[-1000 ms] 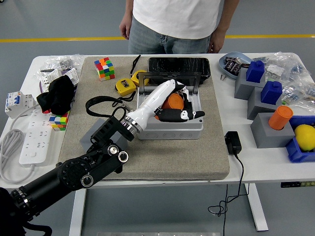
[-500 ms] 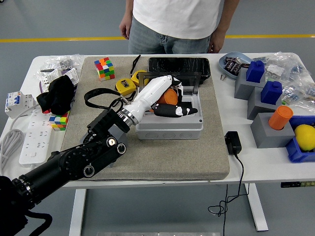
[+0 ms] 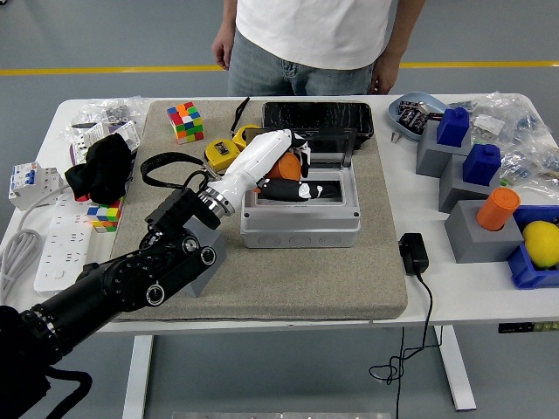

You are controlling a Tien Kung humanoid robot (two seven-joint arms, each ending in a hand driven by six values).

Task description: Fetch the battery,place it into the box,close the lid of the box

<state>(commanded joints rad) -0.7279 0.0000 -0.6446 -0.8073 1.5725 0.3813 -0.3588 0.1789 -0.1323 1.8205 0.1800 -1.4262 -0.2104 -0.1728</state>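
The grey box (image 3: 301,223) stands on the grey mat, and its dark-framed lid (image 3: 341,144) is up at the far side. My left hand (image 3: 284,179), white with black fingers, reaches in from the lower left and sits over the open box. Its fingers are curled around an orange battery (image 3: 282,166), which shows just under the palm, partly hidden. A second orange cylinder (image 3: 498,208) stands on a grey block at the right. My right arm is out of view.
A black tray (image 3: 319,116) lies behind the box. A yellow tape measure (image 3: 223,153) and a colour cube (image 3: 184,120) lie at the far left of the mat. A black adapter (image 3: 413,253) with its cable lies to the right. A person (image 3: 306,35) stands at the far side, hands down.
My left hand has moved a little to the left and farther away, still over the box, and the orange battery has moved with it.
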